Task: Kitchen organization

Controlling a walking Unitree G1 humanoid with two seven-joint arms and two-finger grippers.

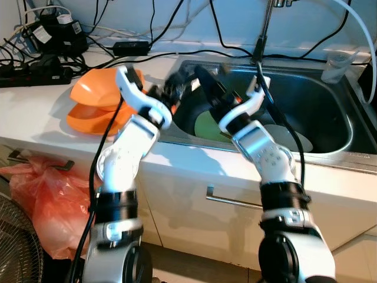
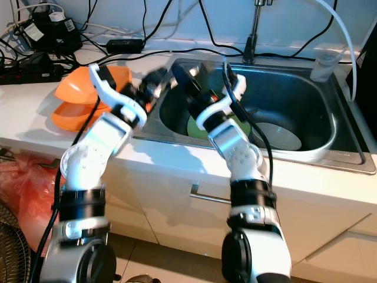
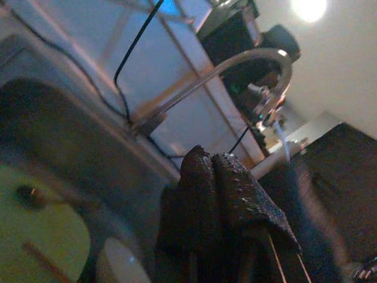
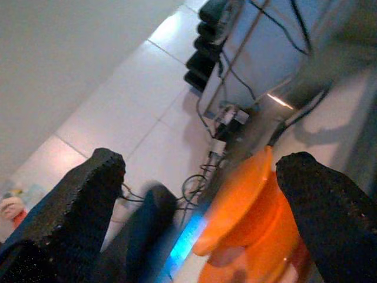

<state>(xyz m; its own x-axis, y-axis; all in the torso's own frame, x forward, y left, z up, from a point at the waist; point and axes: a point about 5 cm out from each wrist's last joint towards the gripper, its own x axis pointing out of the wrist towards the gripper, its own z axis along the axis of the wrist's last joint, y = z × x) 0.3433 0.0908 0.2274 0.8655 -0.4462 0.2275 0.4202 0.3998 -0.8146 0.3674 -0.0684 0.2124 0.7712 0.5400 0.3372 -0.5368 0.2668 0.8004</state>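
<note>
So there's a pair of orange plastic bowls point(image 1: 97, 100) on the white surface point(image 1: 35, 118), left side of the frame just beside the sink point(image 1: 330, 112), one sitting upright on the other with its hollow facing up. Down in the steel sink, middle of the frame, a green plate point(image 2: 200, 127) lies flat with a white plate point(image 2: 277, 135) just to its right, both partly hidden.

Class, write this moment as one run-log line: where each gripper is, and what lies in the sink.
left gripper: shut, over sink's left edge | right gripper: open, above sink | in sink: green plate, white plate | counter: orange bowls
</note>
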